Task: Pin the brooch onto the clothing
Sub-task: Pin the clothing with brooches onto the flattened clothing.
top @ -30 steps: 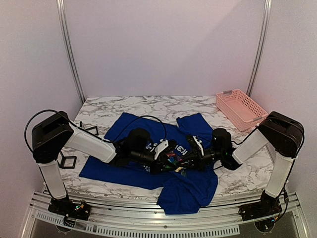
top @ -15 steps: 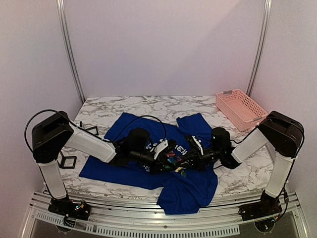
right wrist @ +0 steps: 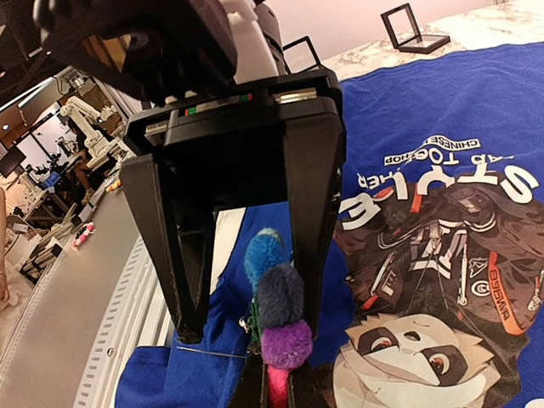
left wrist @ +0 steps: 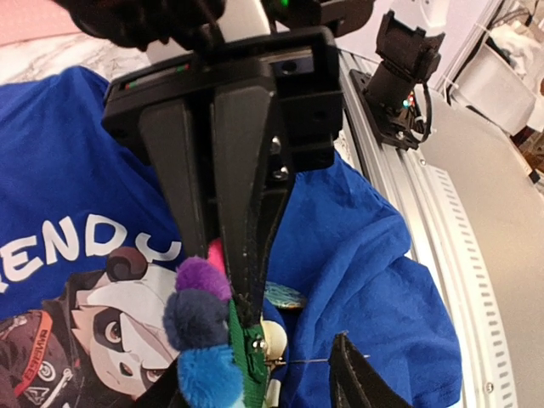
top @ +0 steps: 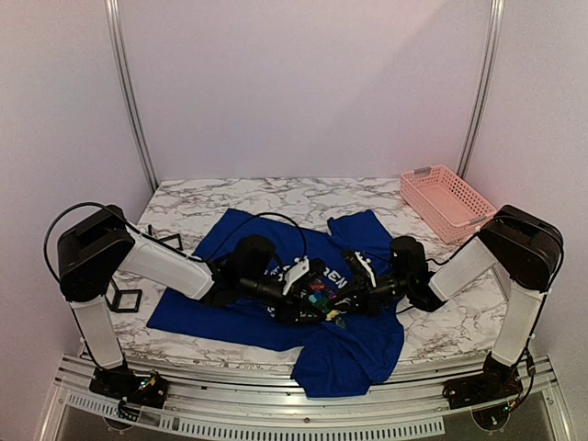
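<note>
right fingers: pinched shut on the brooch
left fingers: apart, straddling the brooch, not clamping it as far as I see
brooch: at the right fingertips, just over the T-shirt, by the lower edge of the chest print
key relation: needle pokes out sideways from the brooch, across the left gap, roughly square to the right fingers
through cloth: can't tell
my call: right arm holds the brooch nearly still; left opens its fingers around the needle

Left tool fingers apart, right tool pinched tight, tip to tip, low.
</note>
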{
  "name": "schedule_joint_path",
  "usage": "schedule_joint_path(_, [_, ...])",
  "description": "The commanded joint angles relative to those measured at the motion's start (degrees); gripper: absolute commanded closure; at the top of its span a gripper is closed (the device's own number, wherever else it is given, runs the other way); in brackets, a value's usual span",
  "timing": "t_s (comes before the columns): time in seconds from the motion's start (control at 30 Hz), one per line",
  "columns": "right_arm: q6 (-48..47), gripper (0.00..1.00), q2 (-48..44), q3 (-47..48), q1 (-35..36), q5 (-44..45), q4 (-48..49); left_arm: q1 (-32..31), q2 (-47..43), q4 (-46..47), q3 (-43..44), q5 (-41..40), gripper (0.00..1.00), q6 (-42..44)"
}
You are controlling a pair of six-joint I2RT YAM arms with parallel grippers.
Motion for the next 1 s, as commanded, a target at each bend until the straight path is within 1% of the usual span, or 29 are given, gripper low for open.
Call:
schedule_joint_path(0.0, [0.54,1.0,0.97,0.88,-0.44,0.6,-1.69,1.84,-3.25,-3.53,-0.29,1.78,0.49,2.64])
schedule_joint_path(0.03, [0.5,1.0,0.91,0.88,-0.45,0.62,-1.7,2.12,-3.37,-4.83,-0.12,2.0,0.5,2.87])
schedule_joint_path(0.07, [0.57,1.0,0.89,0.88,-0.39,0.64,-1.71,2.36,-3.5,-6.2,0.0,2.32,0.53,3.16])
schedule_joint_path(0.17, [0.64,1.0,0.78,0.88,-0.47,0.62,-1.74,2.86,-3.62,-9.72,-0.03,3.2,0.69,4.51])
schedule_joint_path(0.2, [0.67,1.0,0.79,0.94,-0.52,0.5,-1.71,2.96,-3.59,-10.17,-0.19,3.34,0.72,4.8])
schedule_joint_path(0.37, [0.83,1.0,0.79,1.05,-0.42,0.21,-1.71,2.81,-2.59,-8.92,-0.36,3.96,0.73,4.11])
schedule_joint_path(0.43, [0.89,1.0,0.8,1.14,-0.47,0.27,-1.79,2.6,-2.27,-8.92,-0.16,4.01,0.75,4.01])
schedule_joint_path(0.5, [1.08,1.0,0.71,1.14,-0.45,0.14,-1.8,2.62,-2.29,-8.91,-0.13,3.9,0.76,4.04])
schedule_joint_path(0.57, [1.23,1.0,0.75,1.18,-0.4,0.01,-1.63,2.63,-2.48,-8.86,-0.19,3.67,0.71,4.29])
schedule_joint_path(0.67, [1.78,1.0,1.29,1.8,-0.47,-0.39,-2.1,2.72,-3.72,-8.9,-1.05,2.55,0.5,7.54])
schedule_joint_path(0.7, [1.95,1.0,1.47,2.17,-0.43,-0.57,-2.55,2.84,-4.46,-8.65,-1.48,1.33,0.45,9.05])
schedule_joint_path(0.77, [2.52,1.0,1.9,2.54,-0.37,-1.01,-3.16,3.08,-6.49,-8.1,-2.64,-0.94,0.41,13.47])
schedule_joint_path(0.87, [2.87,1.0,1.96,2.59,-0.43,-0.81,-4.19,3.07,-9.45,-6.55,-4.41,-4.0,0.39,21.25])
schedule_joint_path(0.97, [2.94,1.0,2.0,2.93,-0.51,-0.42,-5.26,2.95,-9.87,-6.69,-4.22,-5.33,0.38,24.42])
